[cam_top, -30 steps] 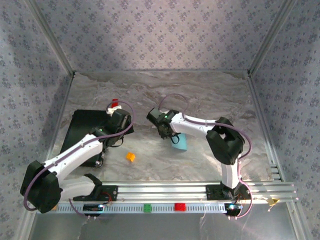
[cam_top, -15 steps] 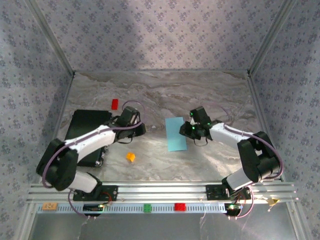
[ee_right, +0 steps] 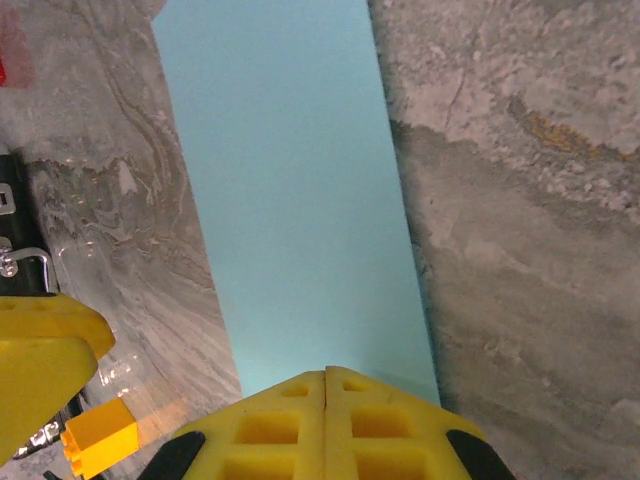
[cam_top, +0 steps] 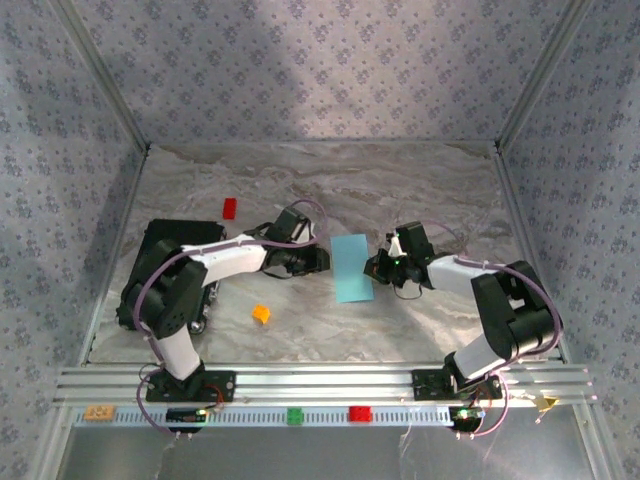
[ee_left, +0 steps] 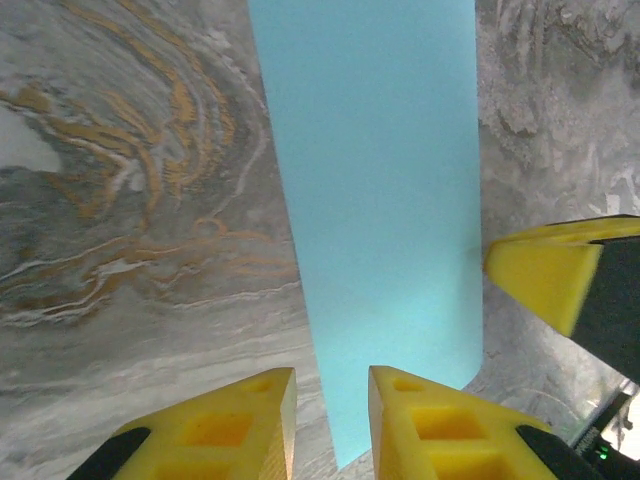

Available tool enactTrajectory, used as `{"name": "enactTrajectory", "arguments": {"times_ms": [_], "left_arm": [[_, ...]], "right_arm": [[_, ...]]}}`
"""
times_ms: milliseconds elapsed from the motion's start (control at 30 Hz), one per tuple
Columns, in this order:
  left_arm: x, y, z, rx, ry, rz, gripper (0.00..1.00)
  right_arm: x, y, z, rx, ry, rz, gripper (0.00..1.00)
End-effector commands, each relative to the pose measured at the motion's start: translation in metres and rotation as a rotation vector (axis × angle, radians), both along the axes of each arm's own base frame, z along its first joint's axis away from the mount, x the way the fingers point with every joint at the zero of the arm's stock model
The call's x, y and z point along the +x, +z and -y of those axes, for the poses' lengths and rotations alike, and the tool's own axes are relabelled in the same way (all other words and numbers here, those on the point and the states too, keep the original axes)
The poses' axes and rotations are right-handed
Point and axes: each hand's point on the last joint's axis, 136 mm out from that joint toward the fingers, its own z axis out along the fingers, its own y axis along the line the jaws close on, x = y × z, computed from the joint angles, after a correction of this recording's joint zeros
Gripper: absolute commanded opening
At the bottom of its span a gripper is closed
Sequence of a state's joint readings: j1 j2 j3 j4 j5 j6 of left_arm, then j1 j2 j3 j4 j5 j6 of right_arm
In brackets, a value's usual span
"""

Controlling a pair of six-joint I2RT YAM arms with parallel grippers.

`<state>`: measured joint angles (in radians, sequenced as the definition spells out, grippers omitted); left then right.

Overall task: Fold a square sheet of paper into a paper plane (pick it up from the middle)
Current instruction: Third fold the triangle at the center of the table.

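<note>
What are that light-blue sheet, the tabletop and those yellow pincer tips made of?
The light-blue sheet looks like thin matte paper: flat, even colour, crisp straight edges. The tabletop looks like grey veined marble, possibly just a printed laminate. The yellow fingers of the right pincer look like moulded plastic, matte, with square recesses.

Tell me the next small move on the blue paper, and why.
Probably close the left gripper on the blue paper: its jaws stand slightly apart with the sheet's edge in the gap, while the right gripper is shut at the opposite edge. Both sides would then likely be secured for folding.
</note>
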<state>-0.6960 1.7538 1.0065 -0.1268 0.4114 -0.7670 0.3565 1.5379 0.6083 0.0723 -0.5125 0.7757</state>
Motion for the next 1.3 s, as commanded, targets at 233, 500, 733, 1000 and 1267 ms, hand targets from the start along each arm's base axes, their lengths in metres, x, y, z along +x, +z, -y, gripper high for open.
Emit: {"name": "enactTrajectory", "arguments": {"times_ms": [233, 500, 733, 1000, 1267], "left_arm": [[0.001, -0.005, 0.027, -0.108, -0.019, -0.088, 0.28], [0.003, -0.016, 0.032, -0.100, -0.015, -0.127, 0.30], [0.001, -0.025, 0.035, -0.094, -0.012, -0.159, 0.29], [-0.004, -0.035, 0.035, -0.086, -0.014, -0.201, 0.28], [-0.005, -0.034, 0.040, -0.097, -0.019, -0.204, 0.26]], "right_arm": [[-0.023, -0.043, 0.015, 0.004, -0.050, -0.147, 0.04], [-0.032, -0.051, 0.021, -0.009, -0.087, -0.180, 0.04], [-0.032, -0.052, 0.022, -0.013, -0.091, -0.188, 0.04], [-0.034, -0.056, 0.024, -0.026, -0.094, -0.201, 0.04], [-0.033, -0.056, 0.024, -0.026, -0.098, -0.203, 0.04]]}}
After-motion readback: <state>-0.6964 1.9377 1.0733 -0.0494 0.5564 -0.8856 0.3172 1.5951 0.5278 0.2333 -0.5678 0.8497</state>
